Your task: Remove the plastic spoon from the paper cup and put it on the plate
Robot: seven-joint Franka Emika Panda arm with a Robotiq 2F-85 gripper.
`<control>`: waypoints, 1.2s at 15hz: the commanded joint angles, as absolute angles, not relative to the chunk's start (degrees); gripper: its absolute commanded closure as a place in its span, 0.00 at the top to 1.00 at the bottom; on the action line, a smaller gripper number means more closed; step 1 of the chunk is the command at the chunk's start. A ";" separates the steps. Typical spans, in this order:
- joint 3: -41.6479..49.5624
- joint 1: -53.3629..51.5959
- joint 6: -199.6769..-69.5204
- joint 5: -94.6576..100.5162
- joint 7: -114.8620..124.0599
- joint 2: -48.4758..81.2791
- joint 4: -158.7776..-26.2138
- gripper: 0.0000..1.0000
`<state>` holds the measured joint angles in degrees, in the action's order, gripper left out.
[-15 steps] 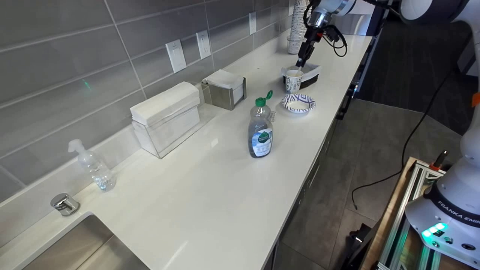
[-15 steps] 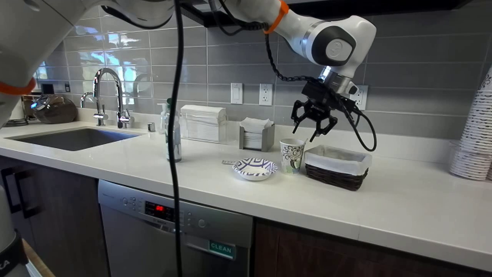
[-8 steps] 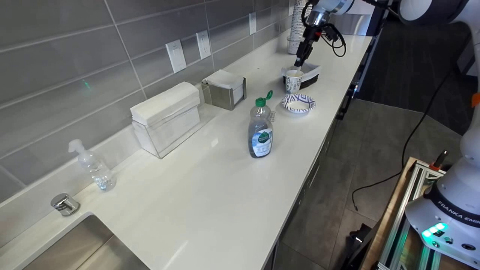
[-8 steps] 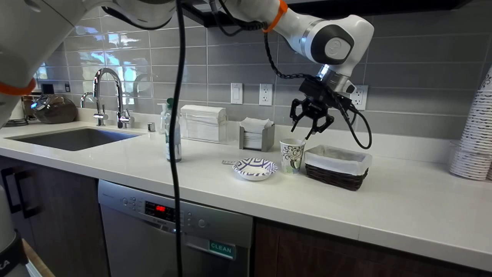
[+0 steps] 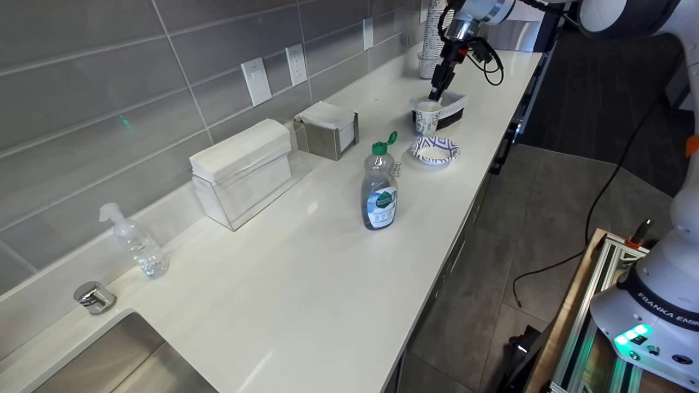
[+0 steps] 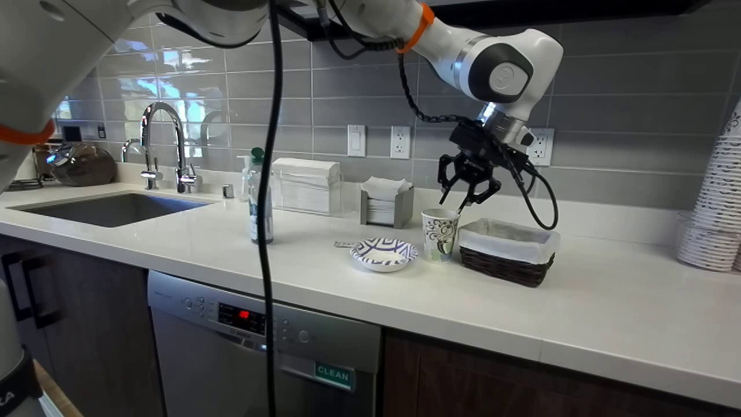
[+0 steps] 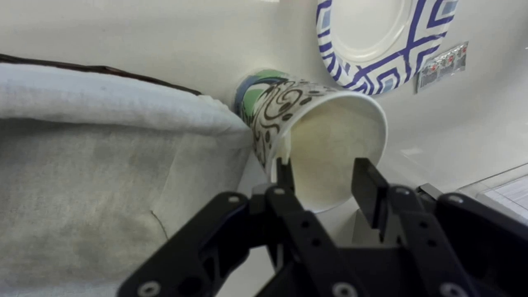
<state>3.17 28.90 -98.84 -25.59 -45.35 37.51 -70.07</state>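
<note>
The cup (image 6: pixel 440 236) stands upright on the bench (image 6: pixel 625 301), with a band of white surface between it and the front edge. Side room is tight: the basket (image 6: pixel 505 267) is just beside the cup, and the plate (image 6: pixel 383 259) just beside it opposite, so the cup sits between them. The napkin box (image 6: pixel 404 209) is apart from the cup, toward the wall and on the plate's side; the soap (image 5: pixel 378 191) is well apart on that side too. Past the basket from the cup, the bench runs on broadly to the cup stack (image 6: pixel 713 211).

Over the cup's mouth the pincer (image 7: pixel 324 166) is spread, a wide gap between its two fingers. The spoon (image 7: pixel 285 144) is in the cup, a thin pale strip along the inner wall on the basket's side, partly hidden by the nearer finger; whether the two touch, I cannot tell. The cup carries dark scrolls outside and looks cream inside.
</note>
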 commanded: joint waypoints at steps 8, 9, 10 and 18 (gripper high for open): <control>4.66 27.30 -100.96 -22.88 -41.65 37.72 -69.53 0.42; 4.86 27.12 -101.55 -22.45 -41.22 37.60 -69.67 0.42; 5.05 26.97 -101.56 -21.92 -40.69 37.47 -69.73 0.42; 4.65 27.20 -99.48 -21.08 -38.29 37.08 -69.96 0.39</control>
<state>4.50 27.47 -101.05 -21.31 -39.77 37.29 -69.95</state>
